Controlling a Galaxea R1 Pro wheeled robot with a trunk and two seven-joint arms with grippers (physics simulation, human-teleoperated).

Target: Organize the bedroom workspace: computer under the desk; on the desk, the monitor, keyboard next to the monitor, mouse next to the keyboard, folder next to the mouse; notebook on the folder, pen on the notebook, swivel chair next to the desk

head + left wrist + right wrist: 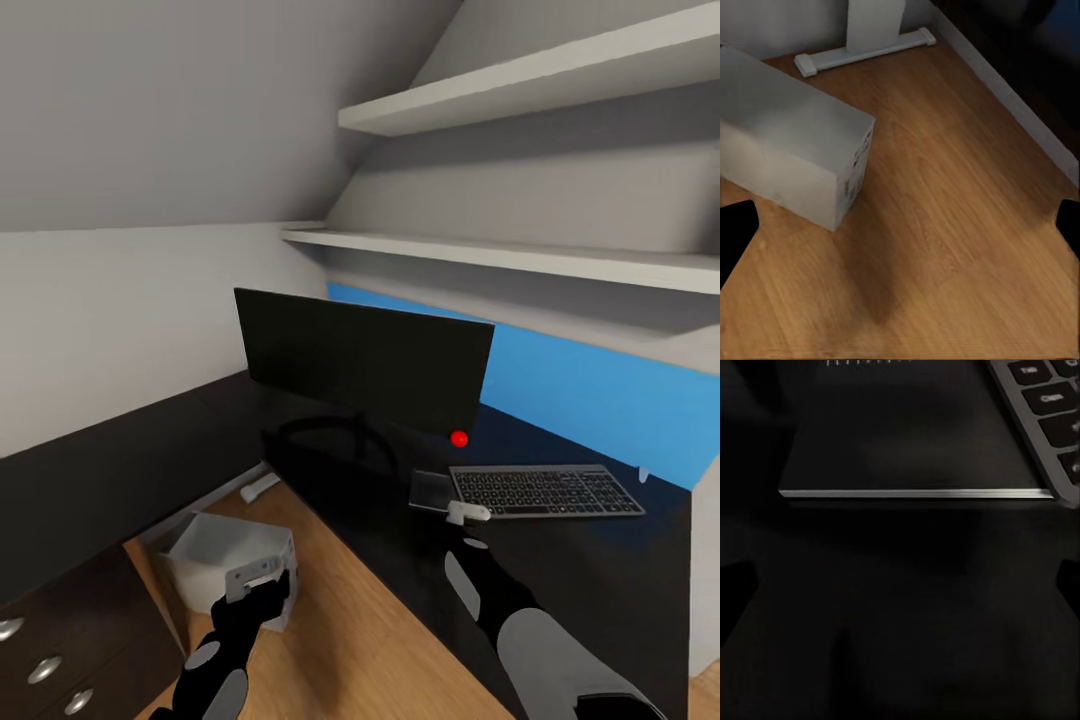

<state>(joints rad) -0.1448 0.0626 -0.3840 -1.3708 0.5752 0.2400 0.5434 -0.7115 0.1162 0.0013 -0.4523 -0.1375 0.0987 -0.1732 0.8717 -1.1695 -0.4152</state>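
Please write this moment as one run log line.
monitor: on desk | keyboard: beside monitor | notebook: touching keyboard | computer: floor | right gripper: open, over notebook

One monitor (364, 362), one keyboard (545, 491), one notebook (432, 490)

The head camera looks forward and down over the worktop (600, 580) corner, taking in monitor (365, 360) and keyboard (545, 491). The left wrist camera faces down at the floor (960, 225) and computer (791, 146). The right wrist camera sits close above the worktop, sharing the keyboard's edge.

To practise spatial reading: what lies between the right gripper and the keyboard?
In the head view, the notebook lies there, beside the keyboard, just beyond the right gripper.
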